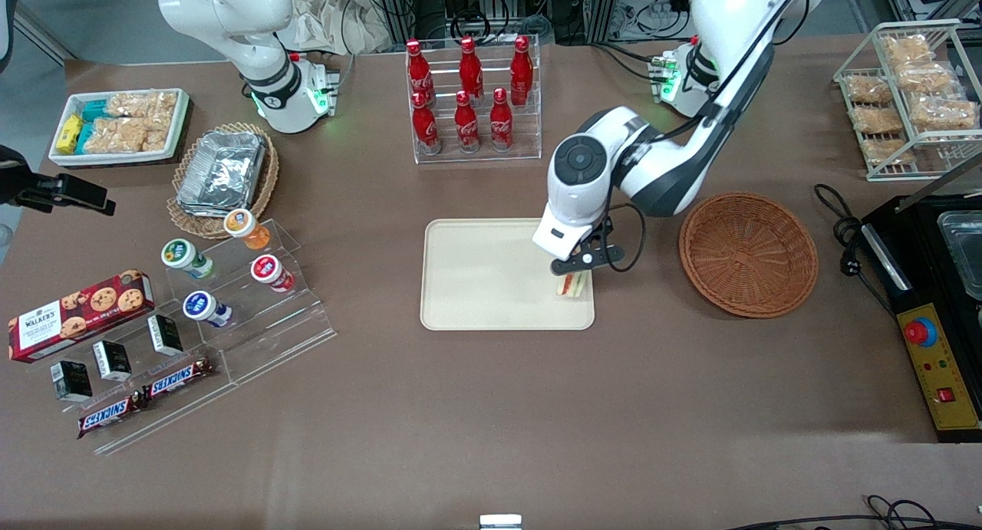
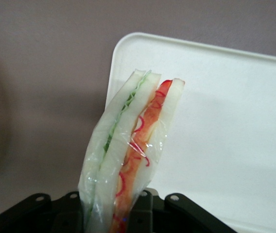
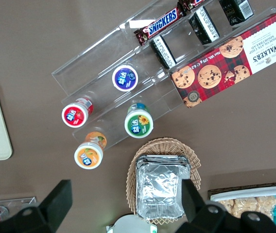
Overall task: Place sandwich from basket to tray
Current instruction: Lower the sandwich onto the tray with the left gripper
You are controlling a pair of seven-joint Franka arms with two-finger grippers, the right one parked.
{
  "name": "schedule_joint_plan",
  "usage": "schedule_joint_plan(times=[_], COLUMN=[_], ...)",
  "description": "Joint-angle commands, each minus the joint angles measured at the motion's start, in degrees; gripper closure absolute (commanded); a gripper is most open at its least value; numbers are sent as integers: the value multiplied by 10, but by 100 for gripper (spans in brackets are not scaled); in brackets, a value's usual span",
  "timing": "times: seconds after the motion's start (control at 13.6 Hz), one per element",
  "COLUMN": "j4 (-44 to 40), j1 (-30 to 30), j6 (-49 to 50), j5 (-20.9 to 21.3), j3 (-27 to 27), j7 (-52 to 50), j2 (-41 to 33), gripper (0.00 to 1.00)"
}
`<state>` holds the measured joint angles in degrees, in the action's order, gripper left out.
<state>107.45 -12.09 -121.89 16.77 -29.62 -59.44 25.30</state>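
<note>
The sandwich [image 2: 128,155], one plastic-wrapped wedge, hangs over the tray's [image 1: 476,284] corner nearest the basket [image 1: 748,254], clenched at one end by the claw [image 1: 571,278]. It looks light and soft; the bread would likely crush under hard pressure and the film seems slippery, so a gentle hold across the flat bread faces suits it. One tray and one emptied reddish basket sit side by side on the tabletop [image 1: 491,423]. Six red bottles [image 1: 468,93] stand in a clear rack farther from the front camera than the tray.
</note>
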Motion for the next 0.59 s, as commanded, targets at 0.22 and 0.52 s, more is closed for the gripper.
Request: schedule_joint_plan(times=[0.22, 0.52], j4=[-7, -13], j1=[-5, -5], j6=[-36, -59], j5=[73, 102], j3=[0, 1], j7=[-47, -80], j2=[65, 86], gripper=[100, 100])
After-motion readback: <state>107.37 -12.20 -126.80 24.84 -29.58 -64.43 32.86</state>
